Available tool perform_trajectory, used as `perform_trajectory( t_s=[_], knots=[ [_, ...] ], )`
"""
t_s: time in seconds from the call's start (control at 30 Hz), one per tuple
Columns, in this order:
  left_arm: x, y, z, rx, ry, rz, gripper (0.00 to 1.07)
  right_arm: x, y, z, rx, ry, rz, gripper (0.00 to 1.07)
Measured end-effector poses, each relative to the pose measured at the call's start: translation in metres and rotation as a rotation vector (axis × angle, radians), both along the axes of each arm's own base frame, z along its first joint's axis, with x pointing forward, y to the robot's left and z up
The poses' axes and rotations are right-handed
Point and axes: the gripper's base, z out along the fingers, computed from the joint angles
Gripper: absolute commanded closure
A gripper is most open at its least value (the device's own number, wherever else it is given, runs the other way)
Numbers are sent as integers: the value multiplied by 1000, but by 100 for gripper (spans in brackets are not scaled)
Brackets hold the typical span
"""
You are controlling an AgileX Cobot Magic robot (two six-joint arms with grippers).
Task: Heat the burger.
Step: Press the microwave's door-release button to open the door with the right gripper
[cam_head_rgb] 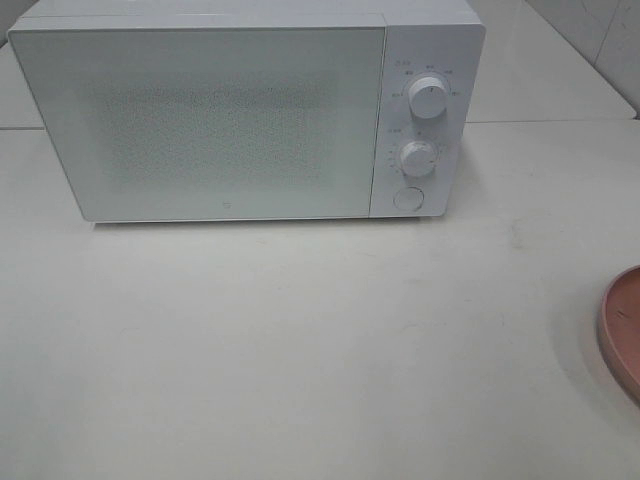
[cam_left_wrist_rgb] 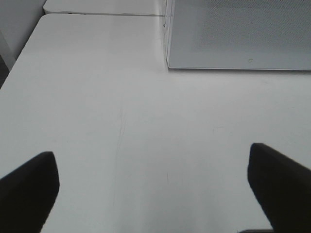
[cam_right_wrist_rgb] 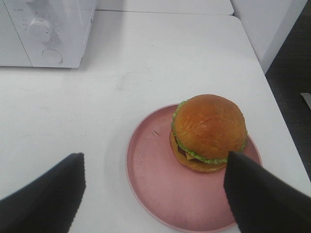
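The burger (cam_right_wrist_rgb: 209, 132), with a golden-brown bun, green lettuce and a dark patty, sits on a round pink plate (cam_right_wrist_rgb: 160, 189) in the right wrist view. In the exterior high view only the plate's edge (cam_head_rgb: 622, 330) shows at the far right; the burger is out of that view. My right gripper (cam_right_wrist_rgb: 153, 194) is open, its fingers wide apart above the plate's near side. My left gripper (cam_left_wrist_rgb: 155, 194) is open and empty over bare table. A white microwave (cam_head_rgb: 240, 110) with its door shut stands at the back.
The microwave has two knobs (cam_head_rgb: 428, 97) (cam_head_rgb: 417, 157) and a round button (cam_head_rgb: 408, 198) on its right panel. The white table's right edge (cam_right_wrist_rgb: 277, 111) lies close to the plate. A wall stands at the back right.
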Motion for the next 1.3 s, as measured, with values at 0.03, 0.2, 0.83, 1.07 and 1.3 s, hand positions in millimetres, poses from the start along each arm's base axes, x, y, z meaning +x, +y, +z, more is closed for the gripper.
perform_trajectory(
  t_s=[0.03, 0.2, 0.83, 1.07, 1.3],
  knots=[
    [0, 0, 0, 0, 0, 0, 9, 3, 0, 0, -1, 3, 1, 31],
    [0, 0, 0, 0, 0, 0, 9, 14, 1, 2, -3, 17, 4, 31],
    [0, 0, 0, 0, 0, 0, 9, 76, 8, 5, 5, 5, 26, 31],
    [0, 0, 0, 0, 0, 0, 9, 97, 10, 2, 4, 13, 31, 31],
    [0, 0, 0, 0, 0, 0, 9, 124, 13, -4, 12, -1, 39, 31]
  ],
)
